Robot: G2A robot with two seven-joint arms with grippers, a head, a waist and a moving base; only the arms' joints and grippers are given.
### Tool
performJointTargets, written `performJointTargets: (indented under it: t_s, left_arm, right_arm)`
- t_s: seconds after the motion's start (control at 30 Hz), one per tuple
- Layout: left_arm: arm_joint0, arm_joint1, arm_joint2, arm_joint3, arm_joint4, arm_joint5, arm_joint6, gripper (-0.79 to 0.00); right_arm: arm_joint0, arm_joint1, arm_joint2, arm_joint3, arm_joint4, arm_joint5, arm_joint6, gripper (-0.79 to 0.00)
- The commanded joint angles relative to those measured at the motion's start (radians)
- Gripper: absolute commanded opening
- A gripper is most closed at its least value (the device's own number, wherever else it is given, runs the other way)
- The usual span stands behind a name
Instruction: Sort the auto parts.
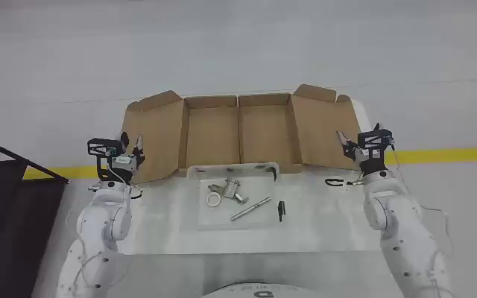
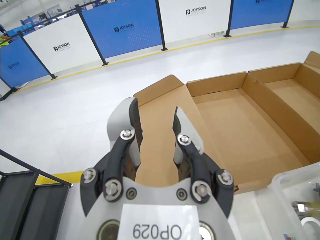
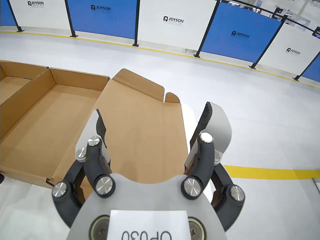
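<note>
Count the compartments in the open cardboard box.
2, side by side in the cardboard box: one compartment toward the left gripper, the other compartment toward the right gripper. Both look empty; none seems hidden.

Matt cardboard box [image 1: 212, 138]; clear plastic tray [image 1: 216, 220]; metal parts [image 1: 250, 208].

- You've got the box [image 1: 212, 138] at the far side of the table [image 1: 320, 216], two compartments side by side
- The tray [image 1: 223, 220] lies just before it
- In your tray: ring [image 1: 214, 200] left, bolts [image 1: 231, 188] behind it, rod [image 1: 250, 208] to the right
</note>
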Motion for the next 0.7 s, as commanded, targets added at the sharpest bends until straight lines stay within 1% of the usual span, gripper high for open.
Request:
performJointTargets:
  t_s: [0.0, 0.07, 0.17, 0.53, 0.6, 0.67]
  left_arm:
    - [0.0, 0.0, 0.0, 0.0, 0.0, 0.0, 0.0, 0.0]
    - [0.0, 0.0, 0.0, 0.0, 0.0, 0.0, 0.0, 0.0]
    - [0.0, 0.0, 0.0, 0.0, 0.0, 0.0, 0.0, 0.0]
    - [0.0, 0.0, 0.0, 0.0, 0.0, 0.0, 0.0, 0.0]
    - [0.0, 0.0, 0.0, 0.0, 0.0, 0.0, 0.0, 0.0]
    - [0.0, 0.0, 0.0, 0.0, 0.0, 0.0, 0.0, 0.0]
  right_arm:
    - [-0.005, 0.003, -0.025, -0.014, -0.059, -0.063, -0.001, 0.0]
    - [-0.002, 0.009, -0.037, -0.024, -0.137, -0.137, 0.027, 0.0]
    - [0.007, 0.013, -0.056, -0.045, -0.197, -0.204, 0.067, 0.0]
    - [0.008, 0.014, -0.056, -0.053, -0.195, -0.22, 0.071, 0.0]
    - [0.005, 0.02, -0.057, -0.07, -0.175, -0.349, 0.033, 0.0]
    - [-0.014, 0.033, -0.03, -0.092, -0.2, -0.491, -0.019, 0.0]
